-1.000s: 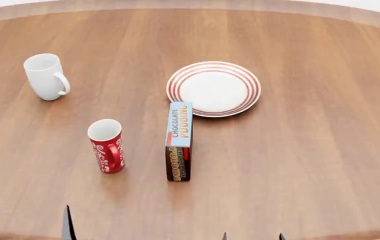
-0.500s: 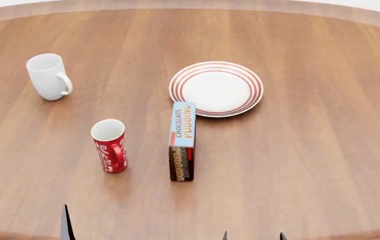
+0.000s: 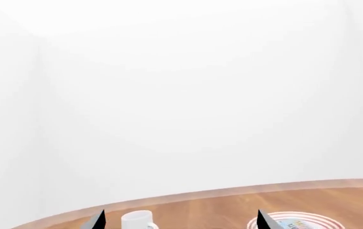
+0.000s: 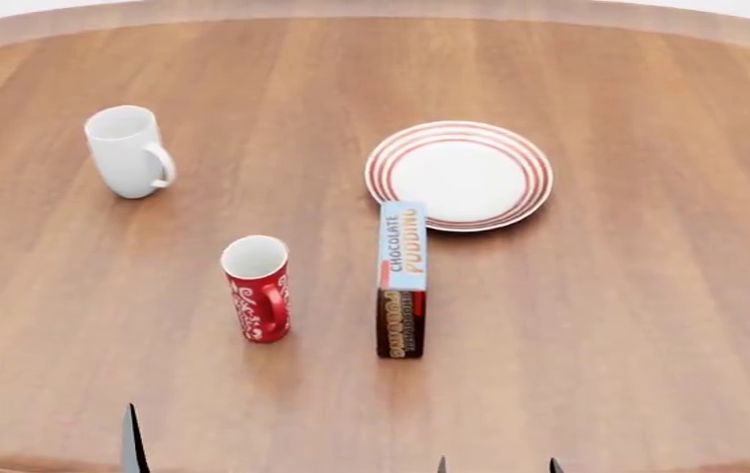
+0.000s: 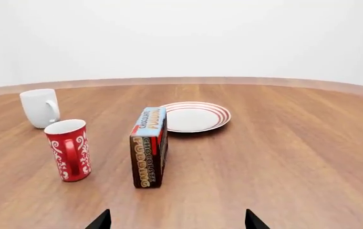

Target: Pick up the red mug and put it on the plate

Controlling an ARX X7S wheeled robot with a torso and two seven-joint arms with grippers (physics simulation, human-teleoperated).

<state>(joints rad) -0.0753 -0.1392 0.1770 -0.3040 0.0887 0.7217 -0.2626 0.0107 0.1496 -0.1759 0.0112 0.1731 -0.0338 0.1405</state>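
The red mug [image 4: 257,288] with white patterning stands upright on the wooden table, handle toward me; it also shows in the right wrist view [image 5: 68,150]. The white plate [image 4: 459,175] with red rings lies farther back and to the right, and shows in the right wrist view [image 5: 195,116] and partly in the left wrist view [image 3: 308,222]. My left gripper [image 4: 51,439] is open and empty at the near table edge, well short of the mug. My right gripper [image 4: 496,465] is open and empty at the near edge; only its fingertips show.
A chocolate pudding box [image 4: 402,278] stands on edge between the red mug and the plate, just to the mug's right. A plain white mug [image 4: 127,151] stands at the back left. The round wooden table [image 4: 638,325] stretches wide to the right.
The whole scene has shifted to the right in the head view, so the view has turned left. The objects keep their places on the table. Both grippers stay at the lower edge.
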